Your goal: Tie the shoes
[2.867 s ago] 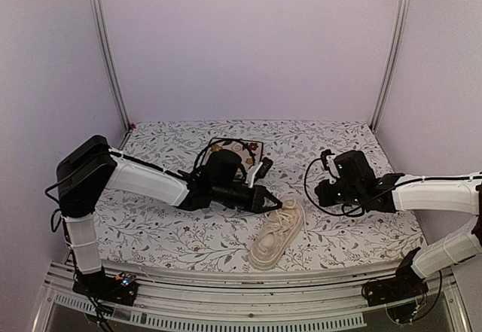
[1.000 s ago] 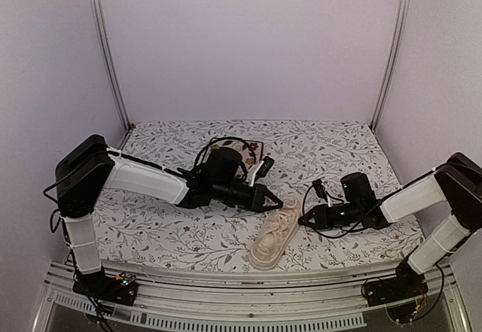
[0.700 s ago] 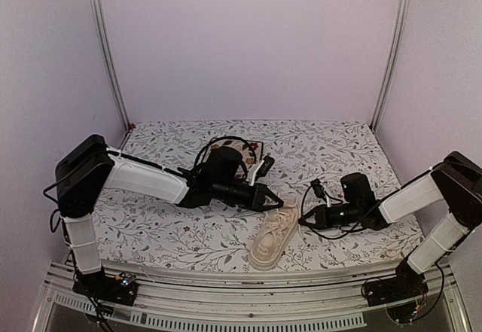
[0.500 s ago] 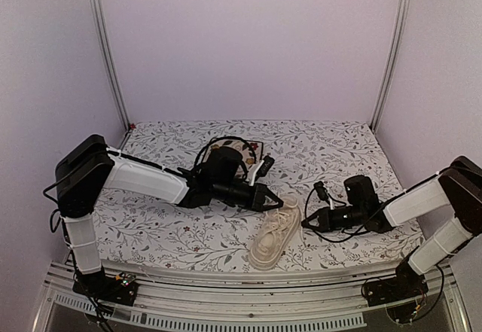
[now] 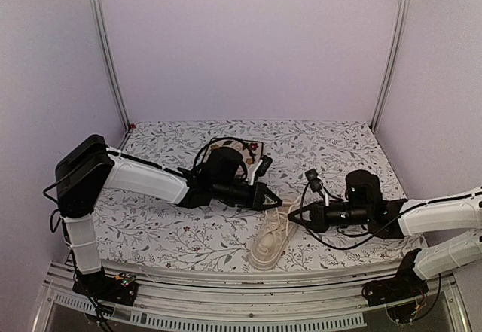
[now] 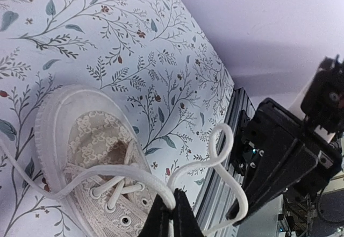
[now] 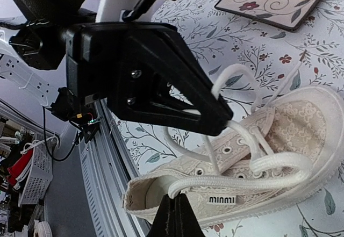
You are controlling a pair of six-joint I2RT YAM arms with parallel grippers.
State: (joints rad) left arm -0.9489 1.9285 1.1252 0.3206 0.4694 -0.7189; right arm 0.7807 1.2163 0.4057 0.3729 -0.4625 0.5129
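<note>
The cream low-top fabric sneaker (image 5: 271, 240) lies at 6 o'clock on the floral-patterned tablecloth (image 5: 151, 234). Its soft cream lace (image 7: 242, 181) is pinched by the left gripper (image 5: 265, 199) at the shoe's 11 o'clock and the right gripper (image 5: 295, 215) at 2 o'clock. The shoe is judged light and easily dragged; strands are best gripped mid-length.

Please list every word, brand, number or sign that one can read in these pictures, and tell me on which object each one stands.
"miumiu": small white label with dark letters on the pale side of the sneaker, seen upside down in the right wrist view; the reading is likely but not certain.
Floral plate: only drawn flowers and curls, no words.
Top and left wrist views: no text that can be read.
</note>
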